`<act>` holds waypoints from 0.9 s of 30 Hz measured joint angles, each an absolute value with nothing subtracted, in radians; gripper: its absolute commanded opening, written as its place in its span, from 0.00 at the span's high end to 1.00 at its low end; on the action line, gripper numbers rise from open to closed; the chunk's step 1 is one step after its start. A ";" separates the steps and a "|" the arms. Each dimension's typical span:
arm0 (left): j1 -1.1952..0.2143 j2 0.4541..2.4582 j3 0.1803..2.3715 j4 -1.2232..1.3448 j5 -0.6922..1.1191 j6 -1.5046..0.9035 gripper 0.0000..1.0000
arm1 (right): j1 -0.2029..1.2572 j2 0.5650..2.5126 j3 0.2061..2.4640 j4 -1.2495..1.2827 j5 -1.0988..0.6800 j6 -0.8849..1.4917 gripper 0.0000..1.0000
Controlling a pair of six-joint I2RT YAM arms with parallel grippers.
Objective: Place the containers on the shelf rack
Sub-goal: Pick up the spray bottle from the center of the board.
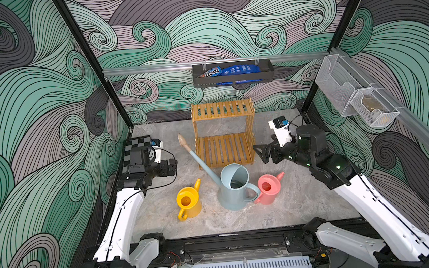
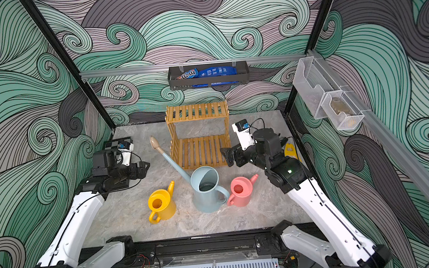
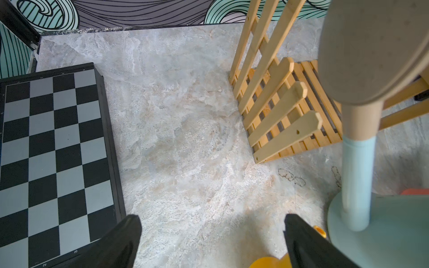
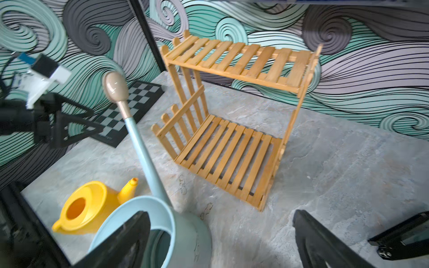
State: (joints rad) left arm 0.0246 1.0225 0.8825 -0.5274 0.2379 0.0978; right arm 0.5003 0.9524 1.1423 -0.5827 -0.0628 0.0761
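Three containers stand on the marble table in both top views: a large pale blue watering can (image 1: 233, 191) (image 2: 205, 193) whose long beige-tipped spout (image 1: 182, 140) slants toward the back left, a small yellow can (image 1: 189, 201) (image 2: 161, 204) to its left, and a small pink can (image 1: 268, 189) (image 2: 241, 192) to its right. Behind them stands the two-tier bamboo shelf rack (image 1: 222, 110) (image 2: 197, 112) (image 4: 234, 60), with both tiers bare. My left gripper (image 1: 171, 167) (image 3: 212, 219) hovers open left of the spout. My right gripper (image 1: 261, 153) (image 4: 221, 214) is open beside the rack's front right corner, holding nothing.
A folded chessboard (image 1: 136, 146) (image 3: 53, 150) lies at the back left under my left arm. A black wall tray (image 1: 232, 78) with snack bags hangs on the rear rail. White mesh baskets (image 1: 358, 98) hang on the right wall. A small yellow object (image 4: 406, 234) lies by the right edge.
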 measured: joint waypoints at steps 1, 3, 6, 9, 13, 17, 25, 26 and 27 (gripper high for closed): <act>0.027 1.018 0.883 -0.530 0.240 0.099 0.01 | 0.514 0.938 1.136 -0.595 -0.083 0.068 0.01; 0.032 1.015 0.883 -0.532 0.245 0.100 0.01 | 0.544 0.915 1.130 -0.625 -0.117 0.053 0.01; 0.034 1.015 0.882 -0.532 0.252 0.100 0.01 | 0.609 0.895 1.128 -0.669 -0.142 0.023 0.01; 0.037 1.015 0.880 -0.531 0.258 0.100 0.01 | 0.686 0.894 1.125 -0.720 -0.140 -0.007 0.02; 0.038 1.015 0.874 -0.530 0.260 0.100 0.01 | 0.730 0.905 1.111 -0.778 -0.131 -0.032 0.04; 0.038 1.015 0.871 -0.529 0.260 0.101 0.01 | 0.743 0.920 1.103 -0.806 -0.130 -0.046 0.05; 0.045 1.015 0.866 -0.523 0.260 0.101 0.01 | 0.857 0.984 1.138 -0.871 -0.043 -0.109 0.07; 0.045 1.015 0.865 -0.523 0.260 0.101 0.01 | 0.871 0.993 1.145 -0.881 -0.025 -0.121 0.07; 0.046 1.015 0.865 -0.523 0.260 0.101 0.01 | 0.885 1.000 1.150 -0.888 -0.007 -0.131 0.07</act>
